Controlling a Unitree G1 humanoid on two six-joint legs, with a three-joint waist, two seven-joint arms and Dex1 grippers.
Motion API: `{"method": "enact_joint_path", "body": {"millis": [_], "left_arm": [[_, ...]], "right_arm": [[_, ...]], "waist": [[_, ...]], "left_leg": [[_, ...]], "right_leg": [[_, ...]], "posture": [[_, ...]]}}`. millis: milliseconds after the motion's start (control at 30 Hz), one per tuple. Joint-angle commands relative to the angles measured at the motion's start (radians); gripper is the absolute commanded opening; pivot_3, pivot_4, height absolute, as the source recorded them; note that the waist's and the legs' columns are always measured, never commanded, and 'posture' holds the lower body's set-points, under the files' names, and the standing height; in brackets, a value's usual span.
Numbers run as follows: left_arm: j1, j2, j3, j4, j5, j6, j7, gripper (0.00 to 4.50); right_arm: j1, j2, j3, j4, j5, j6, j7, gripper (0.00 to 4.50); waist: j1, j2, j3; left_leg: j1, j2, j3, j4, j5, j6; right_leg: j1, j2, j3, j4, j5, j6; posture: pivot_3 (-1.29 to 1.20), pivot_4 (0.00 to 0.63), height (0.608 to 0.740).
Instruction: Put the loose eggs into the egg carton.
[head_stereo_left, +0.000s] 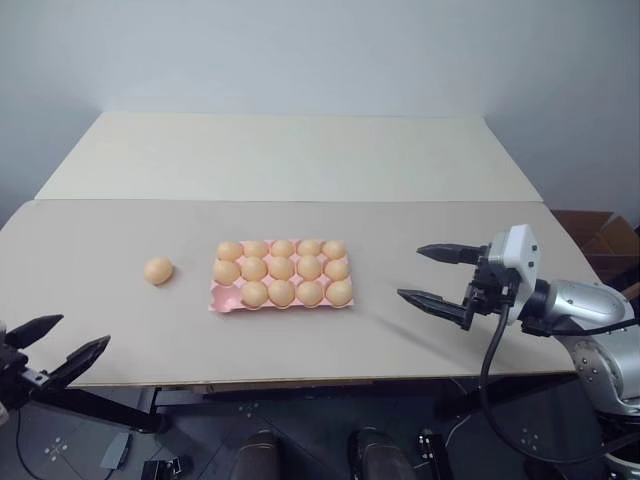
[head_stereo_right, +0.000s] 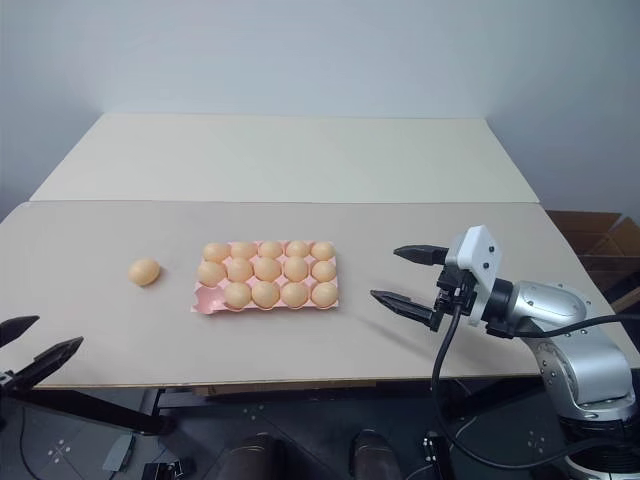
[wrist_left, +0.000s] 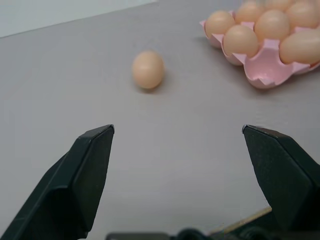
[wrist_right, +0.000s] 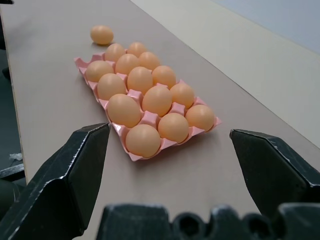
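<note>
The egg carton (head_stereo_left: 281, 273) is sitting on the table (head_stereo_left: 120, 230) about midway along its near edge, set back a little from it. Fourteen cups are holding eggs; the near-left corner cup (head_stereo_left: 224, 297) is showing bare pink. Cup interiors under the eggs are hidden.

One loose egg (head_stereo_left: 158, 270) is lying on the table just left of the carton, apart from it, not touching.

The left gripper (head_stereo_left: 55, 347) is hanging off the near-left corner of the table, fingers spread wide, holding nothing; its arm is cut off by the frame edge.

The right gripper (head_stereo_left: 430, 275) is hovering over the near-right part of the table, well right of the carton, fingers spread wide, holding nothing.
</note>
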Motion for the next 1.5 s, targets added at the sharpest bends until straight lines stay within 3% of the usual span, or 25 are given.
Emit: {"method": "enact_joint_path", "body": {"millis": [33, 267, 500, 633, 800, 1100, 1400, 1500], "left_arm": [[-0.099, 0.039, -0.085, 0.029, 0.025, 0.048, 0.098, 4.47], [-0.493, 0.045, -0.390, 0.271, 0.163, 0.085, 0.288, 4.47], [-0.698, 0.046, -0.587, 0.486, 0.258, 0.111, 0.307, 4.47], [-0.755, 0.019, -0.623, 0.542, 0.285, 0.125, 0.347, 3.56], [-0.752, 0.015, -0.611, 0.501, 0.287, 0.108, 0.357, 1.89], [-0.592, 0.043, -0.610, 0.081, 0.123, 0.114, 0.157, 1.89], [-0.575, 0.069, -0.725, 0.051, 0.137, 0.209, 0.149, 1.89], [-0.567, 0.075, -0.728, 0.032, 0.113, 0.217, 0.121, 2.72]], "right_arm": [[-0.022, -0.006, -0.028, -0.026, 0.006, -0.022, -0.008, 4.50], [-0.026, 0.007, -0.017, -0.048, 0.003, -0.023, -0.028, 4.50], [-0.009, 0.006, -0.032, -0.087, 0.018, -0.012, -0.048, 4.50], [-0.002, 0.014, -0.043, -0.098, 0.020, -0.006, -0.074, 4.50], [0.017, 0.015, -0.053, -0.114, 0.027, -0.003, -0.092, 4.50], [0.038, 0.021, -0.051, -0.129, 0.021, -0.010, -0.104, 4.50], [0.051, 0.032, -0.044, -0.147, 0.016, -0.010, -0.131, 4.50], [0.056, 0.034, -0.045, -0.152, 0.017, -0.009, -0.139, 4.50]], "waist": [[0.000, 0.000, 0.000], [0.000, -0.001, -0.001], [-0.014, -0.001, -0.001], [-0.013, -0.001, -0.001], [-0.013, -0.001, -0.001], [-0.012, -0.001, -0.001], [-0.012, -0.001, 0.000], [-0.011, -0.001, 0.000]], "left_leg": [[0.000, 0.000, 0.000, 0.000, 0.000, 0.000], [0.000, -0.001, -0.001, 0.000, 0.001, 0.000], [-0.002, -0.001, -0.001, 0.000, 0.000, 0.001], [-0.002, -0.001, -0.001, 0.000, 0.000, 0.001], [-0.001, -0.001, -0.001, 0.000, 0.000, 0.001], [-0.002, -0.001, -0.001, 0.000, 0.000, 0.001], [0.000, -0.001, -0.001, 0.000, 0.001, 0.000], [0.000, -0.001, -0.001, 0.000, 0.001, 0.000]], "right_leg": [[0.000, 0.000, 0.000, 0.000, 0.001, 0.001], [0.001, 0.001, 0.000, 0.000, 0.005, 0.006], [0.000, 0.001, 0.000, -0.001, 0.005, 0.007], [0.000, 0.001, -0.001, 0.000, 0.005, 0.007], [0.000, 0.000, 0.000, 0.000, 0.005, 0.007], [0.000, -0.001, 0.000, -0.001, 0.005, 0.007], [0.001, 0.001, 0.001, 0.001, 0.005, 0.007], [0.001, 0.001, 0.001, 0.001, 0.005, 0.007]], "posture": [[0.00, 0.150, 0.740], [0.00, 0.150, 0.740], [0.00, 0.150, 0.740], [0.00, 0.150, 0.740], [0.00, 0.150, 0.740], [0.00, 0.150, 0.740], [0.00, 0.150, 0.740], [0.00, 0.150, 0.740]]}}
